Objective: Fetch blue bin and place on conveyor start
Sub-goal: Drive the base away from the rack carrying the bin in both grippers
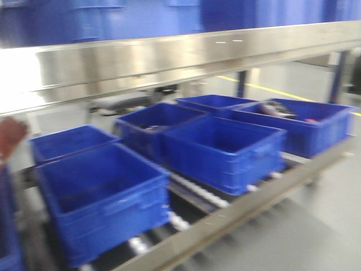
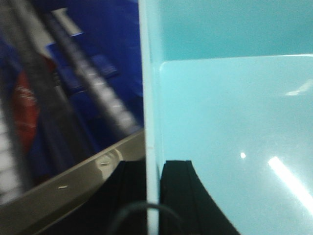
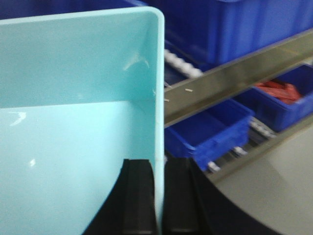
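The blue bin (image 2: pixel 234 122) hangs between our two grippers, and its pale turquoise inside fills most of both wrist views. Our left gripper (image 2: pixel 152 196) is closed narrowly on the bin's left wall, with one black finger (image 2: pixel 131 196) outside and the other inside. Our right gripper (image 3: pixel 157 196) pinches the right wall (image 3: pixel 157 73) the same way, near a rounded corner. Just beyond the bin's walls we see a steel rail (image 3: pixel 230 85), white rollers (image 3: pixel 183 66) and dark blue bins (image 3: pixel 210 129), one of them holding red items (image 3: pixel 276 90). From the front view, which is blurred, we see more dark blue bins (image 1: pixel 225 149) standing close together on rollers under a shiny steel rail (image 1: pixel 169 62).
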